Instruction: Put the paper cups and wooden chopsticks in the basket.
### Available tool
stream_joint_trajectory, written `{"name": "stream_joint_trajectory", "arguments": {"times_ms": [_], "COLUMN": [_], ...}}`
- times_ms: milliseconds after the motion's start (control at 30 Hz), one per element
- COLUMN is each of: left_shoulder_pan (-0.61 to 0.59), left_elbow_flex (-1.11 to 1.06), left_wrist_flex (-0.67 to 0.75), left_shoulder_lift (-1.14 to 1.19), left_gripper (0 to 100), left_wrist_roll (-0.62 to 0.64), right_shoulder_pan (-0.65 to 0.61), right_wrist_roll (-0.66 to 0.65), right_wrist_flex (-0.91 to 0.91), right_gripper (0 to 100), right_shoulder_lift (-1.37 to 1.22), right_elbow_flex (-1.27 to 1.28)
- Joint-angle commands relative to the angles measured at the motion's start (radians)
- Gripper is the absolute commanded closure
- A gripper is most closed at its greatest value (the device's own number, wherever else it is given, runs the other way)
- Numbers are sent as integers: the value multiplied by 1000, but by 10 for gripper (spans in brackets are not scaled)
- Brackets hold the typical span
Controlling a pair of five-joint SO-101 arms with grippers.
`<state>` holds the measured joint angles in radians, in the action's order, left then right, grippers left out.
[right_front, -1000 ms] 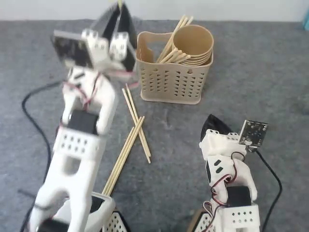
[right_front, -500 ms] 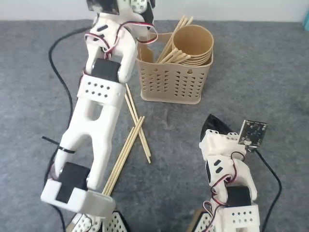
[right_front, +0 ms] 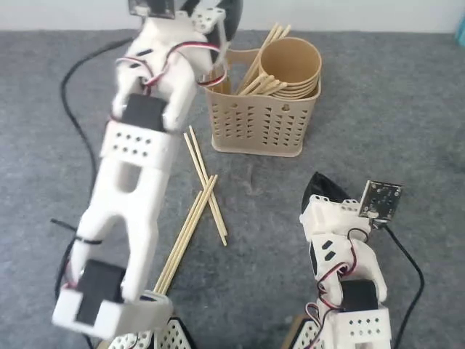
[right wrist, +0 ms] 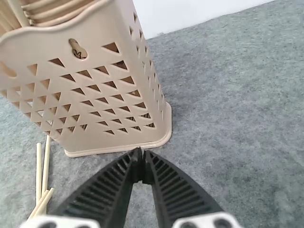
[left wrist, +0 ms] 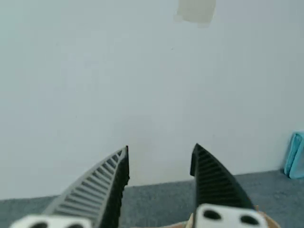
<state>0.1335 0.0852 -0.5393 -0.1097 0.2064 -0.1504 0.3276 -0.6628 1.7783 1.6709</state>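
High view: basket [right_front: 254, 120] upright at the far middle of the grey mat [right_front: 407, 131]. Stack of paper cups [right_front: 292, 62] sits nested in its right half. A few wooden chopsticks [right_front: 263, 54] lean in it just left of the cups, tips sticking out over the rim.

Loose chopsticks [right_front: 195, 218] lie flat on the mat near the basket's front-left corner. One pair runs away from that corner, and a longer bundle crosses it at an angle, touching where they cross.

Left arm [right_front: 134, 182] is stretched long over the mat beside the loose sticks, wrist up at the basket's left end. Left wrist view: left gripper [left wrist: 161, 150] spread wide, nothing between the toothed fingers [left wrist: 107, 183], aimed at the white wall [left wrist: 142, 71] (there's a tan sliver at the frame edge by the black finger, can't tell what it is).

Right arm [right_front: 341, 262] is folded up on the near side, right of the loose sticks and well apart from the basket. Right wrist view: right gripper [right wrist: 138, 154] closed tip to tip with nothing in it, pointed at the foot of the basket's perforated wall, near it but not touching. Ends of the loose sticks show on the mat just beside the basket's base.

Black cable [right_front: 69, 94] loops across the mat on the left arm's outer side.
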Motion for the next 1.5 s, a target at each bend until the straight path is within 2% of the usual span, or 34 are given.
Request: {"name": "stream_joint_trajectory", "arguments": {"times_ms": [0, 267, 367, 467, 667, 767, 900, 1033, 1167, 1467], "left_shoulder_pan": [-52, -163, -203, -212, -160, -97, -12, 23, 14, 23], "left_elbow_flex": [4, 2, -70, -231, -604, -733, -829, -938, -1058, -1221], "left_wrist_flex": [-241, -704, -795, -758, -453, -361, -354, -356, -356, -348], "left_shoulder_lift": [-169, -244, -212, -176, -163, -163, -166, -241, -354, -511], "left_gripper": [839, 926, 983, 988, 988, 987, 987, 987, 985, 972], "left_wrist_roll": [14, 17, 17, 12, 11, 9, -21, -192, -307, -342], "right_shoulder_pan": [-5, -8, -8, -10, -10, -10, -10, -10, -12, -13], "right_wrist_roll": [-21, -21, -21, -21, -21, -21, -21, -21, -21, -21], "right_wrist_flex": [-2, -4, -5, -18, -18, -18, -18, -18, -15, -15], "right_gripper": [987, 986, 986, 986, 986, 986, 986, 986, 986, 986], "right_shoulder_lift": [35, 35, 35, 35, 35, 35, 35, 35, 35, 35], "right_elbow_flex": [14, 14, 14, 14, 14, 14, 14, 14, 14, 14]}}
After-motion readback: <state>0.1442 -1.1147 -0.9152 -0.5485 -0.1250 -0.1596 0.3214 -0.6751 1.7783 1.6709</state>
